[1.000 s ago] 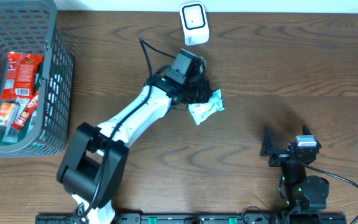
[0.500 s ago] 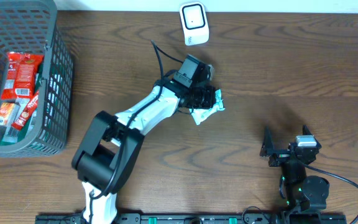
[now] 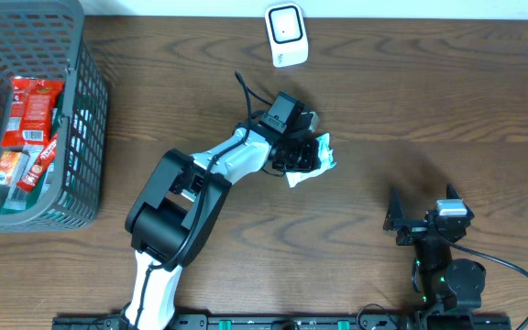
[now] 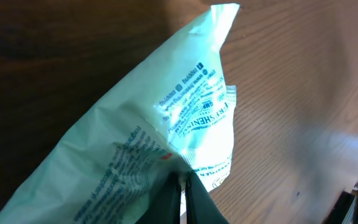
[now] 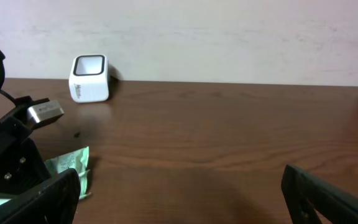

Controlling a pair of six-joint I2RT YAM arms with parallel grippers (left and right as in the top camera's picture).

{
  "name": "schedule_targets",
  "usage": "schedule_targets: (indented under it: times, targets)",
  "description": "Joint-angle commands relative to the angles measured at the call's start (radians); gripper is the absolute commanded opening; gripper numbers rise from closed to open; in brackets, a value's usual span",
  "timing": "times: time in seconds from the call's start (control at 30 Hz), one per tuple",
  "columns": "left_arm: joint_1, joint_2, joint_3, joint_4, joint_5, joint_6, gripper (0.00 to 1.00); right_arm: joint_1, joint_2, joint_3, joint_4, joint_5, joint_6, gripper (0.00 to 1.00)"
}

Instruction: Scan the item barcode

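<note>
So the left claw (image 3: 305, 154) is pinching the pale green packet (image 3: 324, 156) mid-desk (image 3: 429, 101), a bit short of the white scanner (image 3: 285, 35) at the back edge, presumably to show it the barcode, while the right claw (image 3: 426, 218) sits spread wide near the front edge.

The pale green plastic packet (image 4: 135, 143) runs out of the left wrist picture at its left and bottom edges, its small print is too blurred to read, and from overhead the grey mesh basket (image 3: 90, 119) is cut off by the left edge.
</note>
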Motion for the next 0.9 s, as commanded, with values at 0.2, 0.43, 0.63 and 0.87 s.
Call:
schedule_targets:
  times: [0.2, 0.43, 0.63, 0.87]
  targets:
    - [0.039, -0.156, 0.011, 0.021, -0.005, 0.031, 0.13, -0.011, -0.004, -0.001, -0.003, -0.004, -0.011, 0.99]
    - [0.064, -0.151, 0.002, -0.083, -0.222, 0.03, 0.13, -0.011, -0.004, -0.001, -0.003, -0.004, -0.011, 0.99]
    - [0.064, -0.091, -0.001, -0.188, -0.329, 0.031, 0.13, -0.011, -0.004, -0.001, -0.003, -0.004, -0.011, 0.99]
    - [0.064, -0.042, -0.002, -0.234, -0.329, 0.031, 0.13, -0.011, -0.004, -0.001, -0.003, -0.004, -0.011, 0.99]
